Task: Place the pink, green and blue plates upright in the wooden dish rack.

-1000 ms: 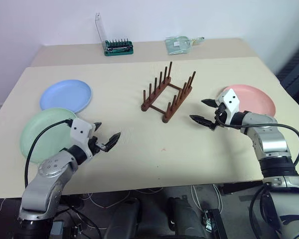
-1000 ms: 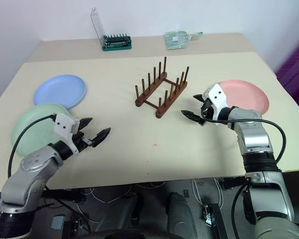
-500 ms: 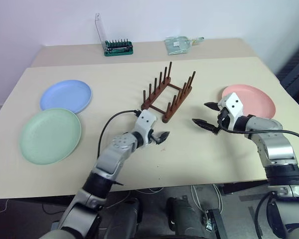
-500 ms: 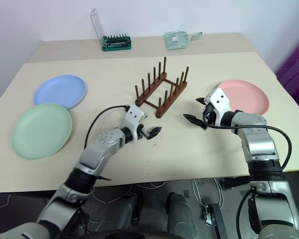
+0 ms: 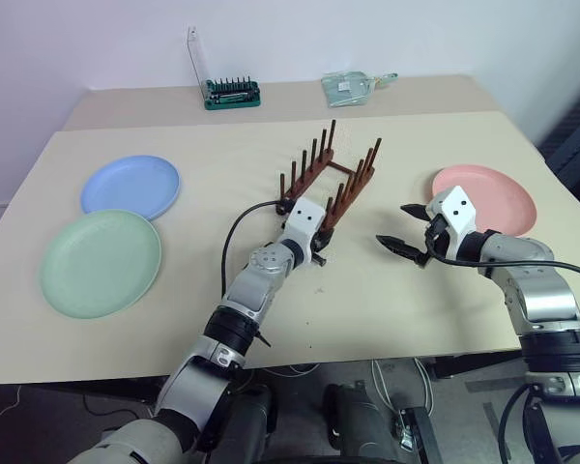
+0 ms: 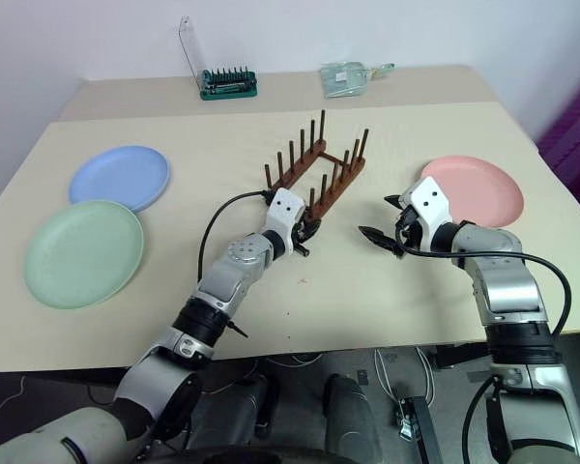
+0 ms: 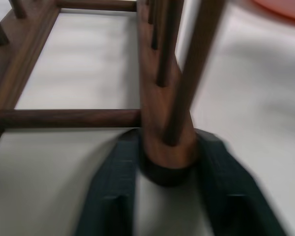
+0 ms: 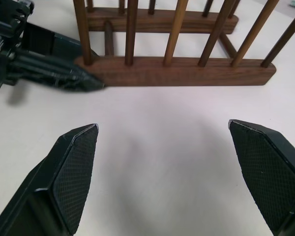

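Since a second ago, the left claw [image 5: 316,253] has swung from beside the green plate across the counter [image 5: 222,319] to the near end of the wooden dish rack [image 5: 327,179], and the rack's far end still sits where it did, so it doesn't look nudged or tipped.

Going left to right: the green plate [image 5: 101,263] lies flat at the near left edge, the blue plate [image 5: 130,185] just behind it and barely apart, both untouched. Mid-counter stands the rack, empty of plates. In the left wrist view the claw's two fingers [image 7: 110,196] are clenched on the end of one base rail, with a peg rising just above the grip. Right of the rack, the right claw [image 6: 390,220] hangs released, its jaws spread wide, aimed at the rack's long side and apart from it. Behind it, the pink plate [image 5: 485,193] lies flat near the right edge.

The step in hand looks like repositioning or steadying the rack. To do it well, I'd keep the rail low and slide it, not lift, so the rack stays level, then square it where both arms reach. A grip on one rail end could twist the rack; move slowly.
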Robot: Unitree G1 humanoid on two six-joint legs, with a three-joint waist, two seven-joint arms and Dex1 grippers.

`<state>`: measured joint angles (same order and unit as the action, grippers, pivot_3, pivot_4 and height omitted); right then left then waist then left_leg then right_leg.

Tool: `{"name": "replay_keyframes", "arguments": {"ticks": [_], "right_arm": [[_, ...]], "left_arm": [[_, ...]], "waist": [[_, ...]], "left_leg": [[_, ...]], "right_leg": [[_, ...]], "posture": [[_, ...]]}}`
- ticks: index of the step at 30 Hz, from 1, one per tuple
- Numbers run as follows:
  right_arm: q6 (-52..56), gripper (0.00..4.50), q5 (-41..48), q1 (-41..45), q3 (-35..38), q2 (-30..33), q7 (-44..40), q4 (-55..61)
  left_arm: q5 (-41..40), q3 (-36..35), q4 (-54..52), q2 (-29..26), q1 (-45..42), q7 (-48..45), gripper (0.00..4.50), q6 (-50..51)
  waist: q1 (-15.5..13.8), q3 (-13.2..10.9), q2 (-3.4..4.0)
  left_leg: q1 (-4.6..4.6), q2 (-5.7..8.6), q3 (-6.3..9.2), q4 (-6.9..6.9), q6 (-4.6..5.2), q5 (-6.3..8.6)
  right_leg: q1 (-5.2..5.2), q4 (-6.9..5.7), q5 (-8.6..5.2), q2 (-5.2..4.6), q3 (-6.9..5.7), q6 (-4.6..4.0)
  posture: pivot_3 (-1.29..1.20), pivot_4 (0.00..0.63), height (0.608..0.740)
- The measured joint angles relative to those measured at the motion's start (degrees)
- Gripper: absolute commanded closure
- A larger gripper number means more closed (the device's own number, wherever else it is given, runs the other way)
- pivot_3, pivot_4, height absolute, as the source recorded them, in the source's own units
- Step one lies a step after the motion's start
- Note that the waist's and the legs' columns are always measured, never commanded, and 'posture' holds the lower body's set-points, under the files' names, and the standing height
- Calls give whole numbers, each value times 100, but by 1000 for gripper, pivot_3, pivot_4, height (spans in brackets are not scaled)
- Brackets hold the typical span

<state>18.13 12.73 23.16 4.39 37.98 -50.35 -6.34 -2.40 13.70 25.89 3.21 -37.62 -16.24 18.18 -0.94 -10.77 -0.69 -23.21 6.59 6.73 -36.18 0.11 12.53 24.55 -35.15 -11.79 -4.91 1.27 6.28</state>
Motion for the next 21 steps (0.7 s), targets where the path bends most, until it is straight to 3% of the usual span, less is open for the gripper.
{"name": "replay_keyframes", "arguments": {"ticks": [5,11,15,21], "right_arm": [[-34,136,-40,-122,-28,161,-108,28],[-22,136,-56,-469,-47,497,-411,174],[-52,136,-50,-558,-34,517,-417,197],[-109,136,-14,-948,39,591,-467,296]], "left_arm": [[120,40,34,-236,66,-282,3735,-317],[-129,276,-426,-1637,464,-2614,3735,-1157],[-436,268,-470,-2182,456,-3917,3735,-1299],[-471,273,-88,-2246,114,-4637,3735,-1562]], "waist": [[12,0,1],[47,-2,5],[13,-2,6],[17,-2,6]], "left_leg": [[0,0,-1,2,0,0],[-3,-9,-8,7,0,0],[-6,-8,-6,4,2,1],[-9,-2,-5,0,5,3]], "right_leg": [[1,0,1,2,0,2],[13,-2,3,10,7,-4],[12,2,3,7,6,-4],[11,5,3,-2,5,-3]], "posture": [[0,150,740],[0,150,740],[0,150,740],[0,150,740]]}}
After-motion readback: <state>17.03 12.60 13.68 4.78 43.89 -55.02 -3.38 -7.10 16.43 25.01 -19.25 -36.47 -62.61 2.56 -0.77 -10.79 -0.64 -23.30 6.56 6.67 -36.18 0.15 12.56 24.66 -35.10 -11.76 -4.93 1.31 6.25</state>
